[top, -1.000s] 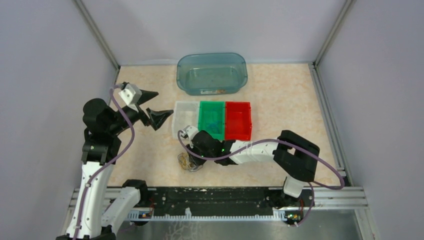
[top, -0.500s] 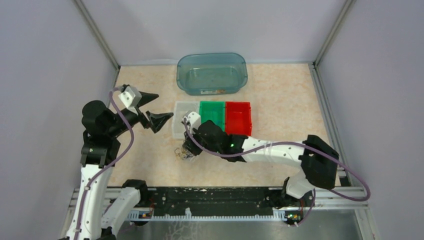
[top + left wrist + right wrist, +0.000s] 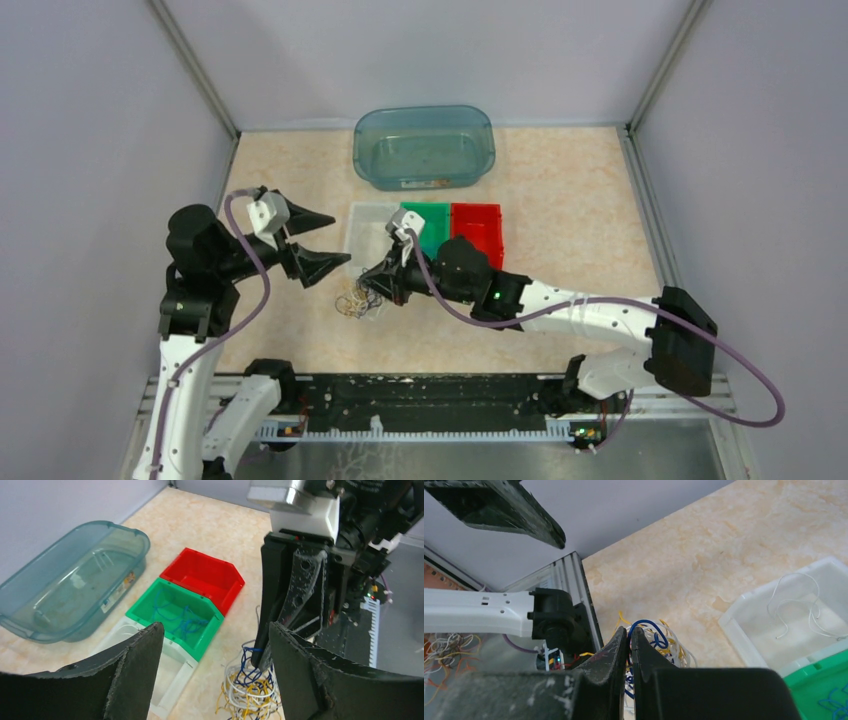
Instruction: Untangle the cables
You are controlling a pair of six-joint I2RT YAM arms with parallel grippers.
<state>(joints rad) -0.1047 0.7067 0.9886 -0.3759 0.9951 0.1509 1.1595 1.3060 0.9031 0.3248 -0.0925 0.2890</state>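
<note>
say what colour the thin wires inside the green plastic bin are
Blue wires, clearest in the left wrist view.

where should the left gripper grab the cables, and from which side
Probably a loose yellow or white loop at the lower edge of the cables, clear of the blue strand in the right gripper. Bring the left gripper in low from its own side: its open jaws face the bundle and the loops fan out there.

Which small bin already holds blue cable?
The green bin, middle of the row: blue strands lie inside; the white bin and red bin show none.
</note>
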